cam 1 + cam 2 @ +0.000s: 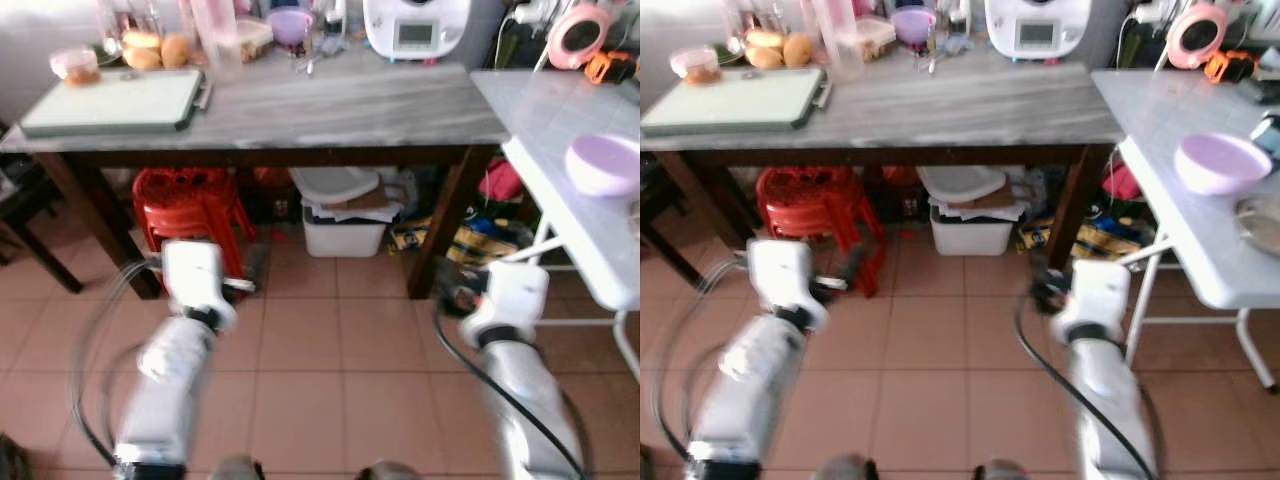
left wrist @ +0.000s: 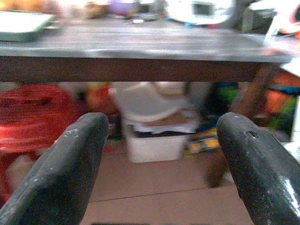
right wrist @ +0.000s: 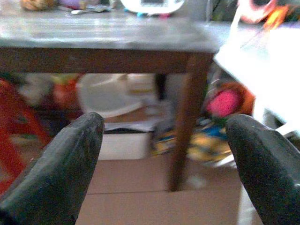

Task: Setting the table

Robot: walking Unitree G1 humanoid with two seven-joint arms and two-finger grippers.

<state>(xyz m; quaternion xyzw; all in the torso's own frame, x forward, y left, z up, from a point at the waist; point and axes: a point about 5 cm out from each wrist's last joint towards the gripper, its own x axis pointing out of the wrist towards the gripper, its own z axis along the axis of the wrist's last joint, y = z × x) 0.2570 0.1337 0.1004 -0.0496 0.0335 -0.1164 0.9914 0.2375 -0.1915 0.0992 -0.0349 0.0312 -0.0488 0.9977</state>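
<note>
**Both grippers held empty before the marble-topped table**

The robot faces a long table (image 1: 330, 105) with a grey marble top and dark wooden legs, spanning the upper part of the eye views. Its two silver arms reach forward over the tiled floor (image 1: 330, 360) in the lower half of the frame, a little above the level of the tabletop. The left gripper (image 2: 159, 154) has its two black fingers spread wide with nothing between them; the right gripper (image 3: 164, 159) is likewise spread wide and empty.

On the table's upper left lies a pale green cutting board (image 1: 105, 102), with bread rolls (image 1: 155, 50) just behind it and a small lidded container (image 1: 76, 64) beside them. A purple bowl (image 1: 290, 24) stands at top centre among cluttered items, and a white kitchen appliance (image 1: 415, 28) with a display sits to its right.

At the right edge a white folding table (image 1: 1170, 150) angles down the frame, carrying a lilac bowl (image 1: 1222, 162) near its edge.

Under the dark table, stacked red plastic stools (image 1: 190, 205) stand at left, and a white bin (image 1: 343, 232) with a loose lid sits in the middle.
</note>
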